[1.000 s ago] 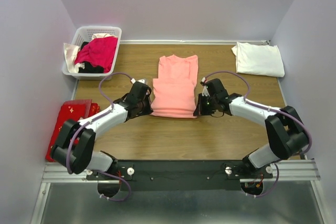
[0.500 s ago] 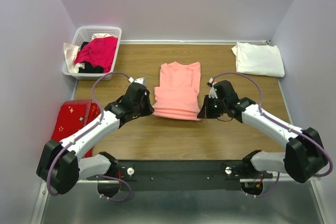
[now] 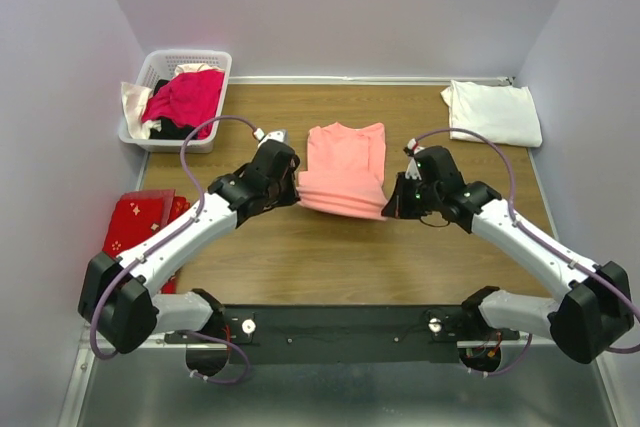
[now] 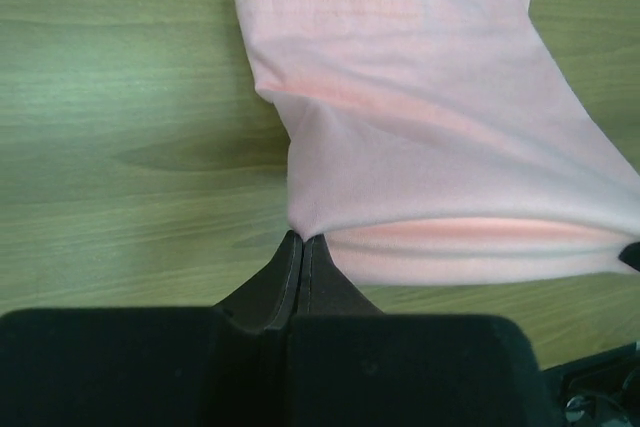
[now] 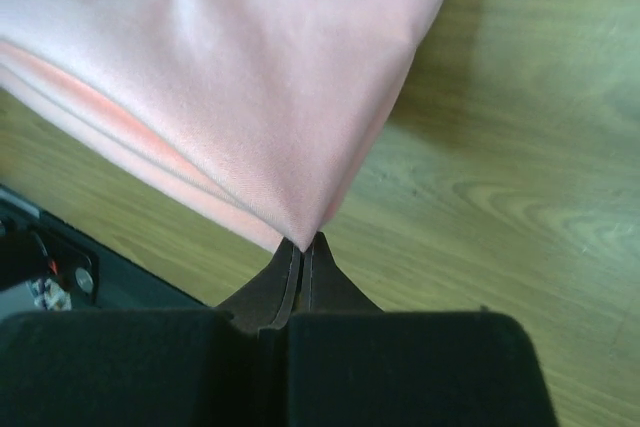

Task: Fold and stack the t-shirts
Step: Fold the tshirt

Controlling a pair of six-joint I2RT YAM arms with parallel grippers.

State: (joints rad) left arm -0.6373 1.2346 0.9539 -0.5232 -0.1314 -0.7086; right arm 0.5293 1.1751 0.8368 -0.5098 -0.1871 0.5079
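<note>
Starting wide, the wooden table (image 3: pixel 330 257) is carrying the action, and the salmon-pink t-shirt (image 3: pixel 345 152) is lying at its middle, neck toward the far edge and sleeves already tucked in to make a narrow panel. The step in hand looks like the lengthwise fold: the near hem is riding up off the wood and hanging in a soft bulge over the rest of the shirt. The left gripper (image 4: pixel 302 240) is pinching the hem's left corner with its jaws closed tight on the cloth, and the right gripper (image 5: pixel 302 240) is doing the same at the right corner, also clamped on pink fabric. My read is that the fold is about half made. The next move is calling for both arms to carry the hem toward the collar together, keeping it level, lay it down square, and only then let go; if one side runs ahead, the edge is going to skew. Over at the far right corner, the white t-shirt (image 3: pixel 492 113) is sitting already folded, well apart, and looking like the place for the stack. At the far left corner the white laundry basket (image 3: pixel 200 54) is holding a crumpled magenta garment (image 3: pixel 188 97) on top, something black (image 3: pixel 178 131) is peeking out beneath it, and a pale cloth (image 3: pixel 133 102) is drooping over its left rim. By the near-left edge the red cloth with gold characters (image 3: pixel 135 225) is lying flat, partly under the left arm.
</note>
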